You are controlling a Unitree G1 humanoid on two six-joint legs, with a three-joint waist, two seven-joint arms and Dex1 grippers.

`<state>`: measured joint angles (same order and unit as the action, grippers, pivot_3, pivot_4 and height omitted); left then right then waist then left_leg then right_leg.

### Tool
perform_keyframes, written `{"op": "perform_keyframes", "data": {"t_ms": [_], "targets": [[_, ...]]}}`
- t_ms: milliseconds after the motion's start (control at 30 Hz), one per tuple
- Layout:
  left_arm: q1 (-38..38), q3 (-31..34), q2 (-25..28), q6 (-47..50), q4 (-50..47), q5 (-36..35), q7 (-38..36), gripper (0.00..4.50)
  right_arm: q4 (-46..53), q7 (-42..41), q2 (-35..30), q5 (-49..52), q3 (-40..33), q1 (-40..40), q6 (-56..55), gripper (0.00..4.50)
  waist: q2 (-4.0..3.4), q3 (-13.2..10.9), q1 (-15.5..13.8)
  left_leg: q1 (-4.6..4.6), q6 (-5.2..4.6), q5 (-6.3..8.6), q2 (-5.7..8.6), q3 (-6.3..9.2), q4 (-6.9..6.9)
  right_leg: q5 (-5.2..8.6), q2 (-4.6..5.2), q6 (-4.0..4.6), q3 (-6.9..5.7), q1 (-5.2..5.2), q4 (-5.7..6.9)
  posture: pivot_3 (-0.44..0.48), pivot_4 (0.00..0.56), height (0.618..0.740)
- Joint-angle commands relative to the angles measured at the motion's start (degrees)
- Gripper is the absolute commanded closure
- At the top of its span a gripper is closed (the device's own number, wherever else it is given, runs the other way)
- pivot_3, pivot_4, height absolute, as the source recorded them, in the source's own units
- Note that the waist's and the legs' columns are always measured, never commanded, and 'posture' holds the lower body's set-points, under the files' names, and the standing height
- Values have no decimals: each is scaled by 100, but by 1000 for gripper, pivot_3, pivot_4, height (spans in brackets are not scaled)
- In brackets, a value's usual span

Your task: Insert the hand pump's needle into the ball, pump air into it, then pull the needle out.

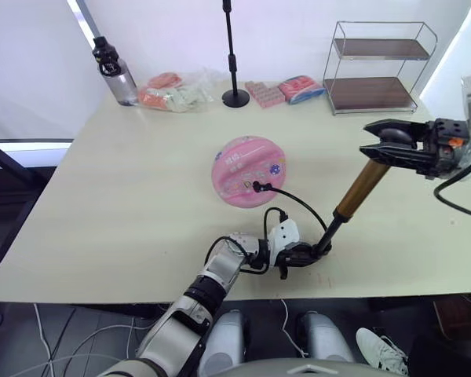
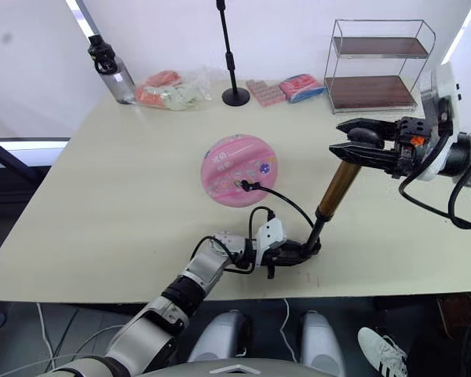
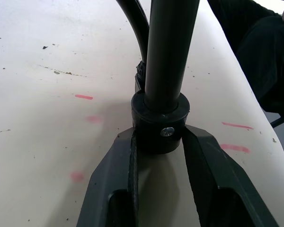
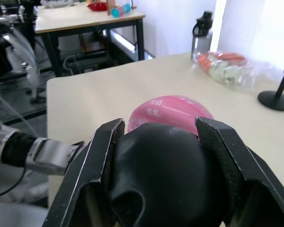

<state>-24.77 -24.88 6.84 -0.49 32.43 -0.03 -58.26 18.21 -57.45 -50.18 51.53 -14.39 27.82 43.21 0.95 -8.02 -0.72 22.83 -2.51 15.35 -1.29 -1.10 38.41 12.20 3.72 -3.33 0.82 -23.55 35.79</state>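
A: Pale table (image 1: 125, 196), white wall behind. Far edge, left to right: water bottle (image 1: 115, 72), clear bag of snacks (image 1: 173, 91), black stand (image 1: 234, 55), two small packets (image 1: 286, 90), wire shelf (image 1: 381, 67).

B: Task items?

A: Pink ball (image 1: 249, 170) mid-table, partly inflated, domed. Needle (image 1: 257, 186) sits at the ball's near side, apparently in the valve; tip itself not visible. Black hose (image 1: 298, 200) loops from it back to the pump (image 1: 361, 188).

B: Pump position?

A: Tilted, base on the table near the front edge, handle up and to the right. Left gripper (image 1: 298, 255) low at the front, fingers closed on the black base cap; the wrist view shows both fingers pressed against it. Likely there to pin the foot so the cylinder can't skate while pumping.

B: And the right?

A: Right gripper (image 1: 388, 141) raised at the right, jaws clamped around the black handle (image 4: 165, 175). That hand looks set to drive the strokes along the cylinder's axis.

B: Stage?

A: Judging by the layout, pumping. Needle withdrawal not yet done. Risk: a stroke off-axis could tug the hose and drag the ball.
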Motion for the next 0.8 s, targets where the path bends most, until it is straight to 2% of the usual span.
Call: {"op": "perform_keyframes", "data": {"t_ms": [33, 200, 467, 800], "targets": [[239, -196, 128, 243, 349, 279, 19, 3567, 391, 43, 211, -424, 374, -532, -371, 2618, 5, 5, 2, -2, 0, 0, 0, -1, 0, 0, -1, 0, 1, 0, 2, 0, 150, 740], [235, -200, 119, 265, 354, 278, 21, 3567, 445, 23, 513, -1003, 787, -1185, -927, 2618, 28, 44, 7, -9, 0, 0, 0, -1, 1, 0, -4, 0, 2, 5, 3, 0, 150, 740], [198, -210, 83, 255, 395, 302, 35, 3567, -241, -79, 1037, -1925, 1406, -1929, -1927, 2618, 48, 69, 5, -11, 0, 0, -1, -1, 0, 1, -7, 1, 2, 6, 3, 0, 150, 740], [183, -196, 30, 279, 431, 290, 72, 3567, -739, -42, 1415, -2495, 1605, -2142, -2720, 2618, 62, 86, -4, -14, 0, 0, 0, 5, -1, 1, -6, 2, -3, 10, 2, 0, 150, 740]]}}
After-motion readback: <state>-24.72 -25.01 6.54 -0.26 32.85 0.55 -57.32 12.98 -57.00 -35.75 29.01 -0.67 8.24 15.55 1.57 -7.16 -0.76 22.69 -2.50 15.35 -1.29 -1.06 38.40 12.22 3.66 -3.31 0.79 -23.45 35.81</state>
